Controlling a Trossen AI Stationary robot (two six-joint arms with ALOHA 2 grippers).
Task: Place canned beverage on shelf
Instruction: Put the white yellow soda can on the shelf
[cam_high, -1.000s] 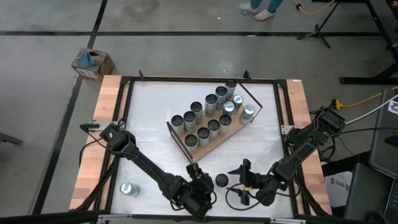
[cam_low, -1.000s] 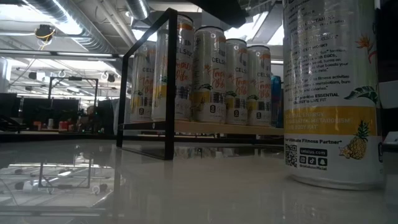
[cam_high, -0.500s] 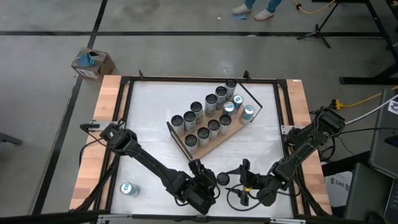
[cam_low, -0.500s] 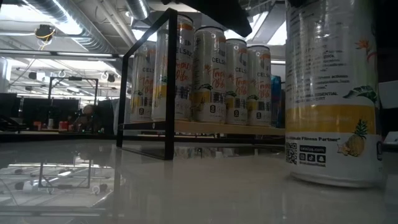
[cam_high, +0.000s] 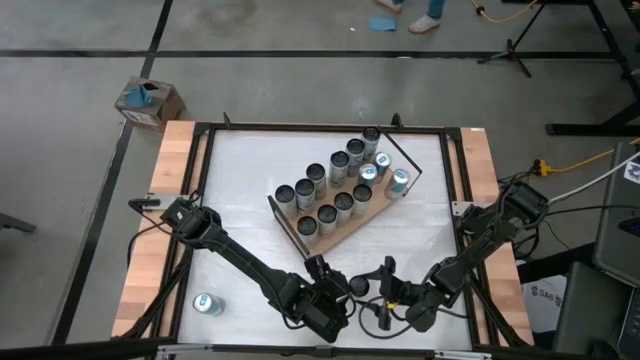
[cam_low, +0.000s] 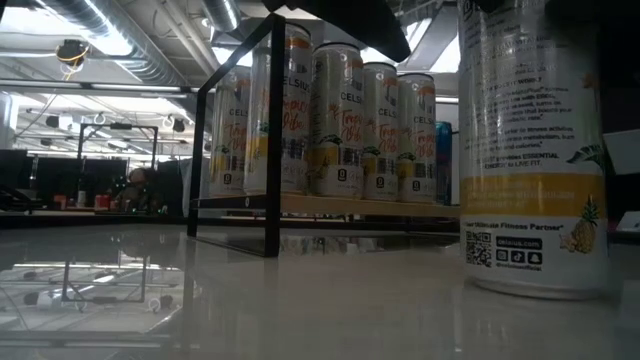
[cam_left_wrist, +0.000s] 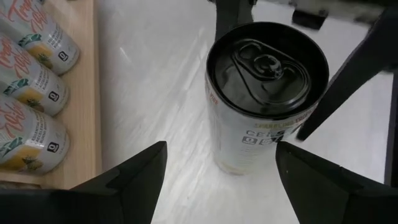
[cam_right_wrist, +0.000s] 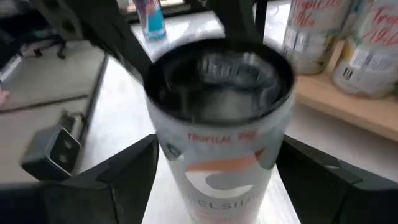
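Both grippers flank one upright can (cam_high: 357, 287) near the table's (cam_high: 240, 170) front edge. Left gripper (cam_high: 338, 290) sits on the can's left side; in its wrist view the fingers (cam_left_wrist: 134, 180) stand apart, either side of the can (cam_left_wrist: 266, 93), not touching it. Right gripper (cam_high: 383, 288) faces the can from the right; its wrist view shows the can (cam_right_wrist: 221, 124) between spread fingers (cam_right_wrist: 118, 180), with gaps on both sides. The can rests on the white tabletop, black lid up, pull tab closed; in the low view it (cam_low: 530, 150) stands close to the camera.

Behind it, well apart, the shelf (cam_high: 340, 225) lies diagonally at mid-table, a wooden board with a thin black frame (cam_low: 235, 130). Two rows of upright cans (cam_high: 325, 195) fill most of it, and three blue-topped cans (cam_high: 383, 172) stand at its far right end.

Another blue-topped can (cam_high: 206, 303) stands alone at the table's front left corner. A cardboard box (cam_high: 148, 101) sits on the floor beyond the table's far left corner.
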